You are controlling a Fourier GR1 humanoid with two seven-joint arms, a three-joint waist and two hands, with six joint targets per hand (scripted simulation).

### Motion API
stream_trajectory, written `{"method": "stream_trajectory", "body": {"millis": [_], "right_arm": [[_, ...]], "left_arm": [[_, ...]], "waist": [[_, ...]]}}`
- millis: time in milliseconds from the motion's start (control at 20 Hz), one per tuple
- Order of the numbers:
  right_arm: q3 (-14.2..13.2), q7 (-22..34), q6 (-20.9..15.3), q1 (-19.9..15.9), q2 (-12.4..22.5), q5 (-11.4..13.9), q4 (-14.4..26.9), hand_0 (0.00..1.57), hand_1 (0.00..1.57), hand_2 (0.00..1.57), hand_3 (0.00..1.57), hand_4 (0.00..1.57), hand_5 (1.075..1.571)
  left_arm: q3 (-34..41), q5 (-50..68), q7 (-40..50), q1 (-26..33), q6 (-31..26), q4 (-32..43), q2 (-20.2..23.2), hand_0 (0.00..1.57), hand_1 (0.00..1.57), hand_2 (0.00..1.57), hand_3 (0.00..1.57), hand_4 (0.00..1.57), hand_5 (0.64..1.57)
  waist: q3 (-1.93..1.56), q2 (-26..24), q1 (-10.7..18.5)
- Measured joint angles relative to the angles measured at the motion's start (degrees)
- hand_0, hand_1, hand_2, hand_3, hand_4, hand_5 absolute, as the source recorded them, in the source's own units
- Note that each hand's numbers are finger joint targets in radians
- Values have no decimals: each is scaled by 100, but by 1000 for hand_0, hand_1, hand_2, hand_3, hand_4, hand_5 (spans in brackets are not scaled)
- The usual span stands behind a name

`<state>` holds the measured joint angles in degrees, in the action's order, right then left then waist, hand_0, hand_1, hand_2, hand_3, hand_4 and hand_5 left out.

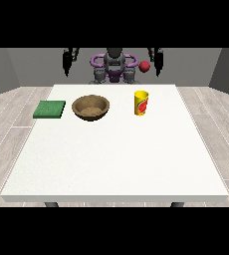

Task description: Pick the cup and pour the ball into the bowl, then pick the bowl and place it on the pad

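Front view. Both arms were raised above the far edge of the desk (111,159), neither touching anything. The hand at the view's left (66,62) hung with fingers pointing down; the hand at the view's right (158,63) hung likewise. Both looked relaxed and held nothing, though they showed small here, so finger detail is uncertain.

The cup (141,102) stood upright on the desk, below and slightly inward of the hand at the view's right, which makes that hand the natural one for the pick. A red ball (145,66) appeared just beside that hand, above the cup and seemingly in the air, not inside the cup.

The bowl (90,107) sat mouth up, below and inward of the hand at the view's left, probably placed between cup and pad to shorten both moves. The pad (50,109) lay flat, below and outward of that hand.

Judgement: no step begun.
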<state>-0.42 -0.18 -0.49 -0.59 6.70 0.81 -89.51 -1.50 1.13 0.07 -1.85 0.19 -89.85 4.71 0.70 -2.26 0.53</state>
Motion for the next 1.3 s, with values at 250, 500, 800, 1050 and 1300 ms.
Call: {"method": "stream_trajectory", "body": {"millis": [250, 500, 800, 1050, 1300], "right_arm": [[-50, 307, 37, -58, 146, -44, -324, 0, 0, 0, 0, 875, 1533], [-48, 1400, -10, 183, -100, -566, -855, 0, 0, 0, 0, 860, 1532], [71, 2388, -220, 363, -222, -764, -1886, 0, 0, 0, 0, 767, 1544], [-112, 2230, -219, 96, -161, -817, -2199, 0, 0, 0, 0, 716, 1540], [-217, 1483, -154, -352, -240, -815, -1933, 0, 0, 0, 0, 707, 1542]], "left_arm": [[50, 36, 312, -72, 5, -326, 117, 0, 0, 0, 0, 664, 1566], [199, 485, 1376, 1, 222, -660, -96, 0, 0, 0, 0, 635, 1564], [147, 492, 2304, -241, 655, -1334, -229, 0, 0, 0, 0, 568, 1559], [131, 269, 2060, -791, 856, -1357, -283, 0, 0, 0, 0, 609, 1555], [246, 146, 1121, -1219, 795, -943, -274, 0, 0, 0, 0, 550, 1513]], "waist": [[-29, -876, 1], [-55, -1738, -246], [-67, -1675, -414], [-69, -825, -494], [-70, 286, -486]]}}
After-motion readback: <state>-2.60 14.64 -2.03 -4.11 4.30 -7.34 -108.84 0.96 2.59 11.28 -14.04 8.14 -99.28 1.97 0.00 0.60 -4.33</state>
